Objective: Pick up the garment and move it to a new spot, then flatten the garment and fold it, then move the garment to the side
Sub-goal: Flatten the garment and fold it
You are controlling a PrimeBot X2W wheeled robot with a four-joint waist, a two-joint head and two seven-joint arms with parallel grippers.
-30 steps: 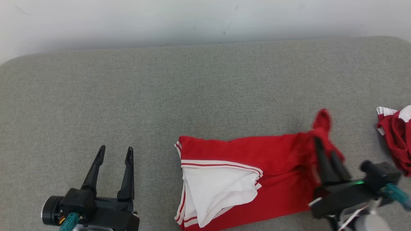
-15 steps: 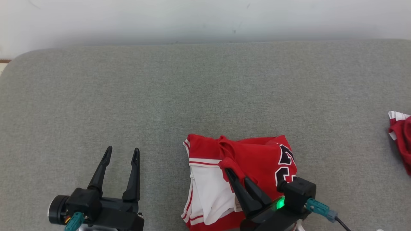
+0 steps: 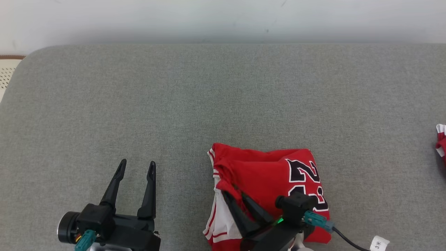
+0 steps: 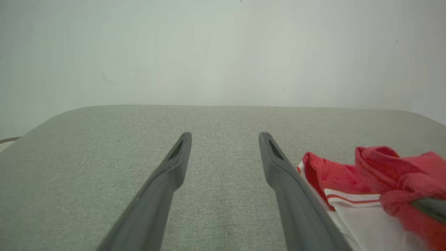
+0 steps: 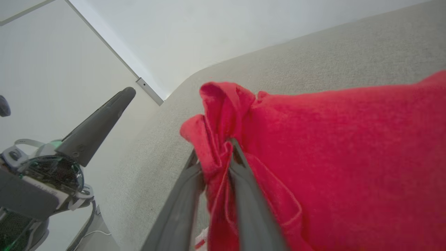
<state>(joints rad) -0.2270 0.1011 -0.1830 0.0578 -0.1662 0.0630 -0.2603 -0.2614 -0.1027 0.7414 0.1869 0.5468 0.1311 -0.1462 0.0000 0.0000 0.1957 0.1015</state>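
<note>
Garment: red fabric jersey (image 3: 268,170), judged limp and light; take hold at a bunched edge.
Right pincer (image 3: 234,194): pinching a jersey fold.
Left pincer (image 3: 137,162): spread, empty.

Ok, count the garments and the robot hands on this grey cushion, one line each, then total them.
Garments: 2, the numbered red jersey and a red-and-white garment at the right edge
Robot hands: 2, left hand and right hand
Total: 4

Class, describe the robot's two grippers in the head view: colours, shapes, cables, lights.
The left gripper and right gripper each have two long, tapering black fingers on a black body with a teal connector. The right one shows a green light and a black cable bearing a white tag.
</note>
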